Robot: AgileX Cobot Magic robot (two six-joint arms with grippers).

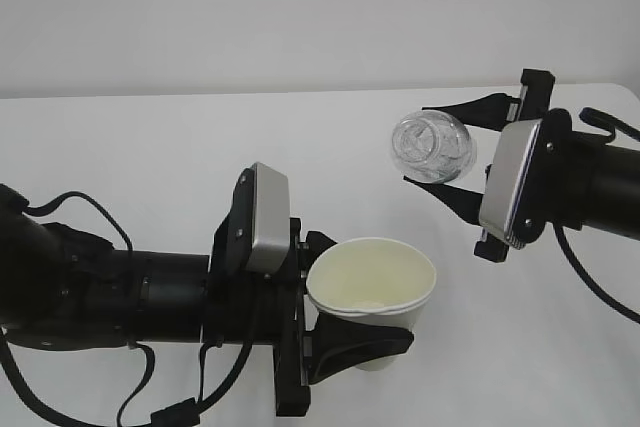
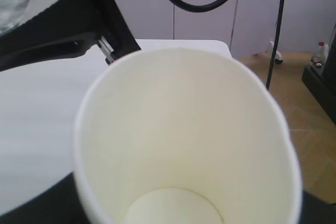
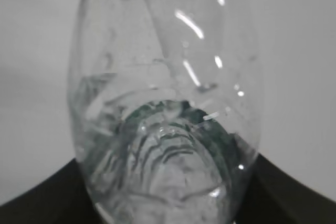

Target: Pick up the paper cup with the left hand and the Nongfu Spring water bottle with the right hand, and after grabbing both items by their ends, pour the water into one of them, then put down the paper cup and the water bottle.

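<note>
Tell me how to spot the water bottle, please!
Find the white table, then look at the black arm on the right side. Its gripper, the right hand, holds the water bottle in the air, tipped on its side. It is clear, shiny plastic, unlike the cream paper cup held lower by the other arm.

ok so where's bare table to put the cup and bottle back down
The white table is bare across the far left, behind the left arm. Another bare patch lies at the near right, under the right arm. It is crowded in the middle, where the cup and the bottle are held close together.
</note>
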